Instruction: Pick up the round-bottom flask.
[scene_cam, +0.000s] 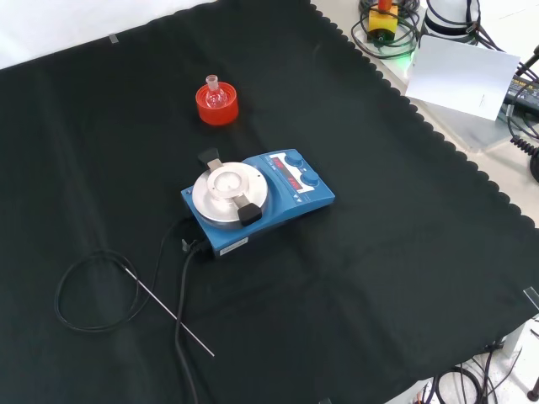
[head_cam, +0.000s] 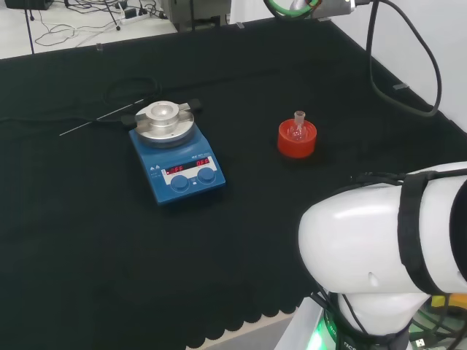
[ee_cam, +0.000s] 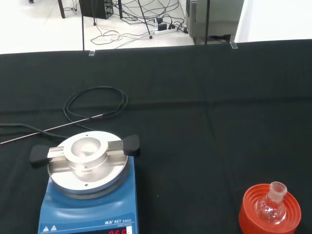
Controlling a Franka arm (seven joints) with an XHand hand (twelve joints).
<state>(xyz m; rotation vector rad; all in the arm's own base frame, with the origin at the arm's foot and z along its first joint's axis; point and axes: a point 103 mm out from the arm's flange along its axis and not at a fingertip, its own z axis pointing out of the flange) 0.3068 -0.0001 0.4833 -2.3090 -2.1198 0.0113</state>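
Black cloth [head_cam: 87, 240] covers the bench, and on it the flask [head_cam: 298, 128] sits upright in a red stand [head_cam: 297, 140], nothing touching it. To its left in the head view, well apart, stands a blue hotplate [head_cam: 176, 152] with a metal probe [head_cam: 102, 117] and coiled cable [head_cam: 131, 90] beyond. Whether the hand's fingers are apart or together I cannot tell.

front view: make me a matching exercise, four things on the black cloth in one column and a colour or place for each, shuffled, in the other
Things:
1. small clear glass round-bottom flask
2. ribbed ring stand
3. stirrer hotplate base
4. thin metal probe rod

Descriptions:
A. blue
B. lying flat on the cloth, nearest the front view's bottom edge
C. red
D. sitting upright in the ring

Pairs: 1-D, 2-C, 3-A, 4-B
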